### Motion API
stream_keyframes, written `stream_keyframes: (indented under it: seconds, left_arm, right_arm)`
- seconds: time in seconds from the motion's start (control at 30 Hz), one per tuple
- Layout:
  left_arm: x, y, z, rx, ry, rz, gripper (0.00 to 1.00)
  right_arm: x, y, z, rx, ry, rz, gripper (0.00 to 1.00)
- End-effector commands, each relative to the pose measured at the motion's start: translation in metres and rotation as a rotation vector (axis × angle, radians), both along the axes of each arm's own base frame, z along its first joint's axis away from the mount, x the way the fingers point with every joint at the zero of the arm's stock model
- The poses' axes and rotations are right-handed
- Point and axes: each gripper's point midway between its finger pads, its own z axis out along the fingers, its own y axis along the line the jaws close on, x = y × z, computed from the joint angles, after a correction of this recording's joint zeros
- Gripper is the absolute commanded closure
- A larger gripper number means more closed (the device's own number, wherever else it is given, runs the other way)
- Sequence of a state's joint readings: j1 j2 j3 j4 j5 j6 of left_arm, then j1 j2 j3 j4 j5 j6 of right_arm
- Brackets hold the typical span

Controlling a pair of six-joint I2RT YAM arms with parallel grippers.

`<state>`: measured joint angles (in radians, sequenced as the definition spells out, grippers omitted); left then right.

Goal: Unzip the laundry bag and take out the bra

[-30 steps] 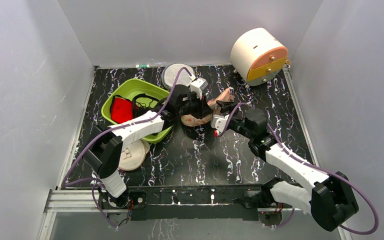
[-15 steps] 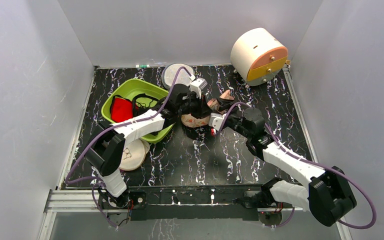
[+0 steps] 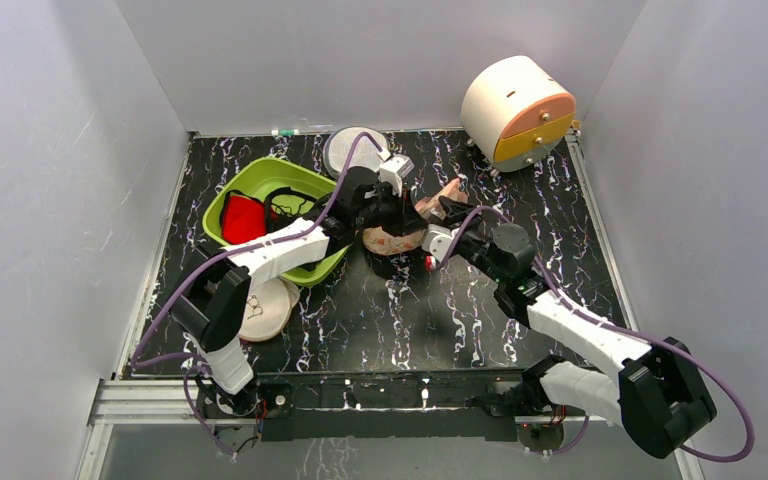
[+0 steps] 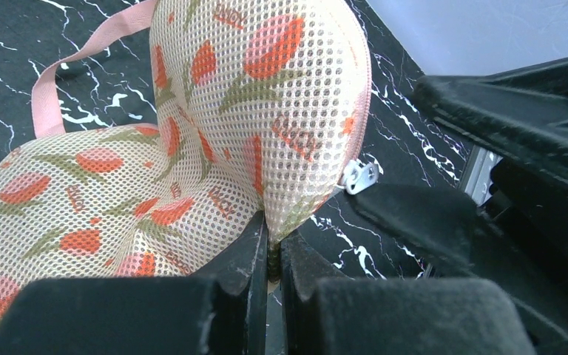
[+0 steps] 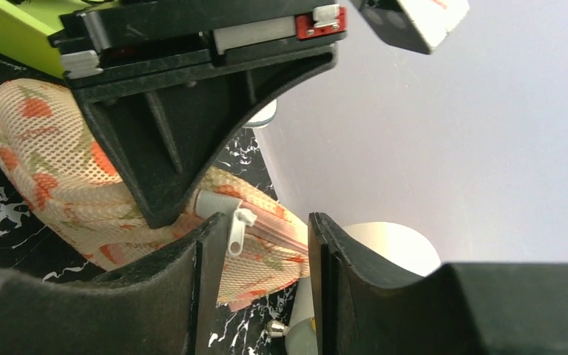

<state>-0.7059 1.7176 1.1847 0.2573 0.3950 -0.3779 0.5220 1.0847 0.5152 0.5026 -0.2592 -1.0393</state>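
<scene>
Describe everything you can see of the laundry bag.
The laundry bag is a padded two-lobed mesh pouch, cream with orange-red floral print, a pink strap and a pink rim zip, seemingly closed. It is held up above the table; the left gripper pinches its edge, the right gripper has open jaws framing its zip pull.

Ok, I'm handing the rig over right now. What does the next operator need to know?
Left gripper: shut, pinching the laundry bag by its rim at the waist.
Right gripper: jaws open on either side of the zip pull, not gripping it.
Done: bag held, pull lined up. The zip looks still closed.
Left to do: close on the pull, unzip, take out the bra, which is not in view.
</scene>
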Motion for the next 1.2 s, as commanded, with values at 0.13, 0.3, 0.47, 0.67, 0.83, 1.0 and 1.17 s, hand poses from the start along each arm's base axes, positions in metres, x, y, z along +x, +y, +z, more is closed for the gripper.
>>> stream_keyframes:
  seconds: [0.13,0.3,0.47,0.67,0.83,1.0,1.17]
  left_arm:
    - [0.001,-0.008,0.020,-0.042,-0.020,-0.029,1.00]
    - [0.001,-0.008,0.021,-0.044,-0.018,-0.033,1.00]
    - [0.003,-0.006,0.019,-0.031,-0.026,-0.021,1.00]
    - [0.005,-0.004,0.019,-0.020,-0.035,-0.012,1.00]
    - [0.002,-0.006,0.024,-0.034,-0.035,-0.023,1.00]
    - [0.001,-0.006,0.022,-0.037,-0.028,-0.030,1.00]
    - [0.001,-0.007,0.022,-0.037,-0.024,-0.039,1.00]
  right_arm:
    - [-0.003,-0.006,0.038,0.101,-0.098,-0.023,0.63]
    - [-0.003,0.001,0.027,0.077,-0.068,0.005,0.67]
    - [-0.009,0.001,0.026,0.099,-0.026,0.017,0.67]
    - [-0.025,0.001,0.005,0.136,0.195,0.036,0.66]
    - [-0.031,-0.011,0.003,0.142,0.099,0.005,0.57]
    - [-0.013,-0.007,0.007,0.045,0.040,-0.012,0.56]
    - [0.001,-0.007,0.020,0.040,-0.030,-0.043,0.55]
